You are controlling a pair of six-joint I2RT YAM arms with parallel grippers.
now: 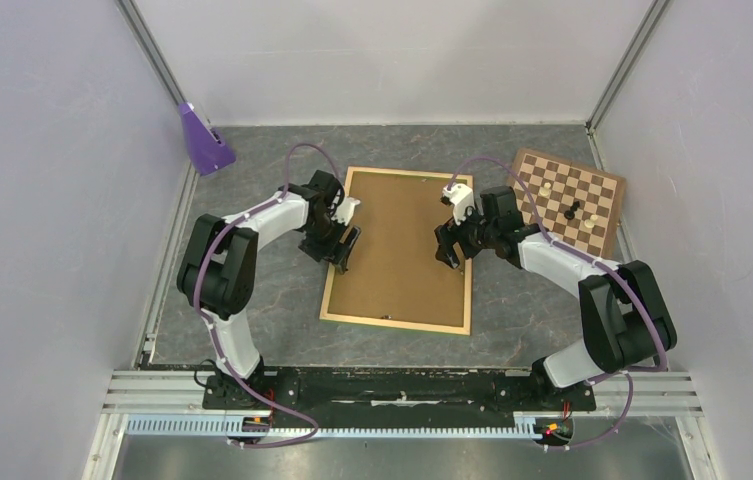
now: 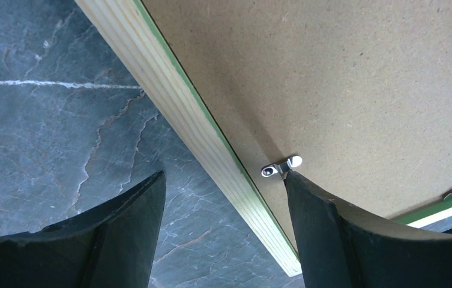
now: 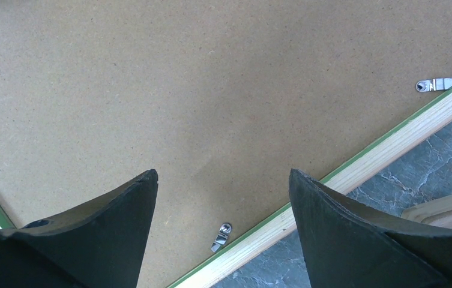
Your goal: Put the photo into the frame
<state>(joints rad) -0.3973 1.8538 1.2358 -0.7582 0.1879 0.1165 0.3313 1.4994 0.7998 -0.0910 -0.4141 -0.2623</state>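
So the frame (image 1: 392, 324) was lying face down in the middle of the tabletop (image 1: 522, 310), pale wood side up, with a brown hardboard panel (image 1: 402, 250) sitting inside it. The left fingers (image 1: 344, 252) were spread wide and empty, straddling the frame's left rail, one tip right by a little metal clip (image 2: 281, 166). The right fingers (image 1: 451, 254) were wide apart too, holding nothing, over the panel near the right rail with another clip (image 3: 221, 236) between them. A chessboard (image 1: 567, 200) sat off to the right, apart from the frame.
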